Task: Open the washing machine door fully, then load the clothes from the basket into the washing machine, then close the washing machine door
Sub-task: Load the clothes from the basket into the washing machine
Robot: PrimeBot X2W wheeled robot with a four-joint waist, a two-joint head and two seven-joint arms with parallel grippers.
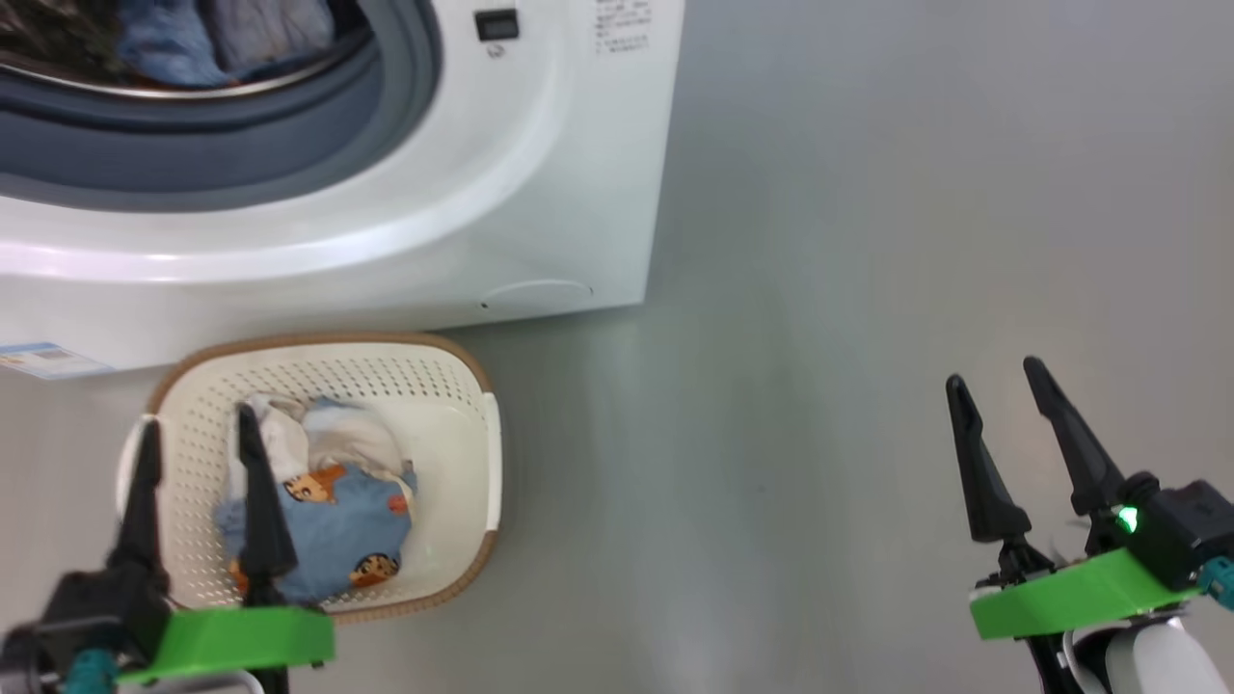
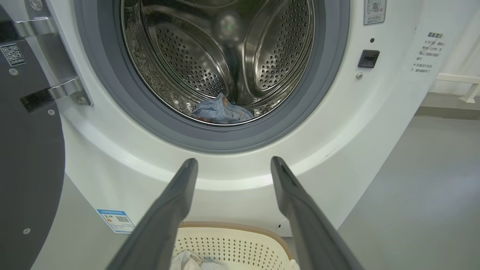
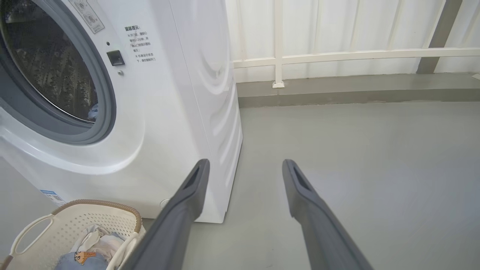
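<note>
Washing machine (image 1: 540, 193) stands on the grey floor (image 1: 868, 289). Its door (image 2: 26, 150) is swung wide open at the left edge of the left wrist view, dark inner face and metal hinges showing. The steel drum (image 2: 187, 56) is exposed inside the grey gasket (image 2: 210, 138), and one blue piece (image 2: 221, 110) lies at the drum bottom.

Basket (image 1: 463, 386) sits on the floor just in front of the machine, below the opening. The clothes (image 1: 337, 511) are heaped in it: blue fabric with orange cartoon faces, white cloth at the back.

Left gripper (image 1: 198, 421) hovers above the basket's left half, jaws spread wide and holding nothing — fingers point toward the machine front, clear of the fabric. Right gripper (image 1: 994, 374) is well apart to the right over bare floor, jaws also wide open and empty.

A blue sticker (image 2: 115, 220) is low on the machine front. A white railing (image 3: 337, 56) runs behind in the right wrist view.
</note>
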